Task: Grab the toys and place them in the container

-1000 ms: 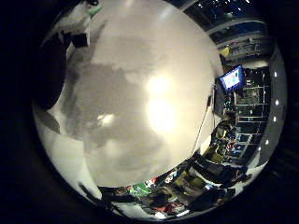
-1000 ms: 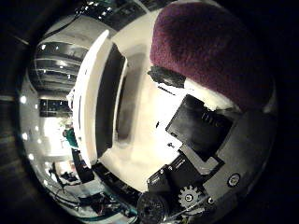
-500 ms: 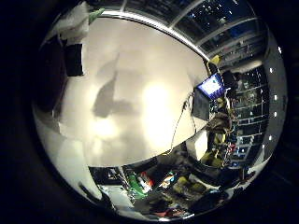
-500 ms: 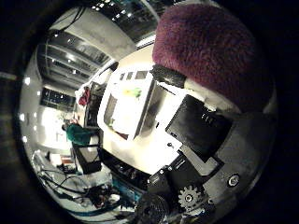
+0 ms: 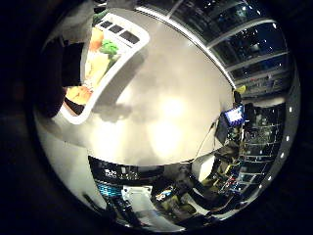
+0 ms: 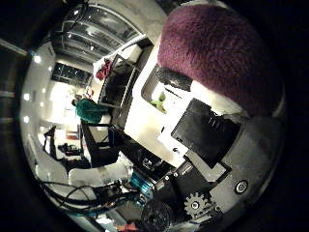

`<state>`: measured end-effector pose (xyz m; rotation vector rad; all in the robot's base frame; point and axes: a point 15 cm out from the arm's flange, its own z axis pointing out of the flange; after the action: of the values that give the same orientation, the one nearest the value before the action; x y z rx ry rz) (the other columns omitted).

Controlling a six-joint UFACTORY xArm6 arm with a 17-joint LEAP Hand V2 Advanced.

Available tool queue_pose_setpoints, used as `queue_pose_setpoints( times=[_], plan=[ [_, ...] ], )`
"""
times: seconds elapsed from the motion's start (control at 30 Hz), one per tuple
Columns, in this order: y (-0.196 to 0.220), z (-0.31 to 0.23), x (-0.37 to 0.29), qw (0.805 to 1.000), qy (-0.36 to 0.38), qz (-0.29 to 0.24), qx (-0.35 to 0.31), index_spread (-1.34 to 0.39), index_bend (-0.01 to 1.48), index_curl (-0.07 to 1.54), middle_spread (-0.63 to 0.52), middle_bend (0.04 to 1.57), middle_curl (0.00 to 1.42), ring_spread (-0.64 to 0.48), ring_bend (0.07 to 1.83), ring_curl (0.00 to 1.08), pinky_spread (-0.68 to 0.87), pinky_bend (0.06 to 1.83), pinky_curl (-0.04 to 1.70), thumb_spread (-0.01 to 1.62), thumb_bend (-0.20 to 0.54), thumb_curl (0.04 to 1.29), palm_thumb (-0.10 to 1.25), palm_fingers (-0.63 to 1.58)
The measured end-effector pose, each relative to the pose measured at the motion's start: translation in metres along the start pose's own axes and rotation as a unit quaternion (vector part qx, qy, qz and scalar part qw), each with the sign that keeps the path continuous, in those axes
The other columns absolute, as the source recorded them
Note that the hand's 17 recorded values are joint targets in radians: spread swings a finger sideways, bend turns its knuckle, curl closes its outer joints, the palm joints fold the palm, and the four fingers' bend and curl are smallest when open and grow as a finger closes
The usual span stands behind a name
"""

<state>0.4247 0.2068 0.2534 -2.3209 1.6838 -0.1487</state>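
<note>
A purple plush toy (image 6: pixel 217 53) fills much of the thumb side view, pressed close to my palm. The black and white fingers (image 6: pixel 205 137) of my right hand (image 6: pixel 212 159) are curled against it. On the white table lies a white container (image 5: pixel 128 49) with a raised rim. Inside it lie an orange toy (image 5: pixel 78 93), a yellowish toy (image 5: pixel 98 68) and a green toy (image 5: pixel 110 47). A dark finger (image 5: pixel 51 78) of my hand hides the container's near side. The hand hangs well above the table, off to one side of the container.
The white table (image 5: pixel 171 117) stretches wide beside the container, with its edge toward a dark cluttered floor. A lit monitor (image 5: pixel 234 115) stands beyond the table's far corner. Shelves and dark windows ring the room.
The whole picture has shifted, so the hand has moved and turned. The container with its toys has come into the little finger side view. The purple toy stays against the palm.
</note>
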Motion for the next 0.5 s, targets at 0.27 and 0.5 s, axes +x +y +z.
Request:
queue_pose_setpoints(
  times=[0.27,0.5],
  plan=[
    [-0.033,0.030,-0.034,1.000,-0.009,-0.016,0.014,-0.22,1.09,0.64,-0.10,1.30,0.59,-0.17,1.39,0.58,-0.26,1.06,0.99,1.00,-0.026,0.48,0.93,1.17],
    [-0.037,0.037,-0.038,0.998,0.000,-0.062,-0.008,-0.49,0.59,0.49,-0.16,0.76,0.41,-0.16,0.98,0.43,-0.24,0.95,0.85,1.00,-0.022,0.47,0.86,0.08]
  ],
)
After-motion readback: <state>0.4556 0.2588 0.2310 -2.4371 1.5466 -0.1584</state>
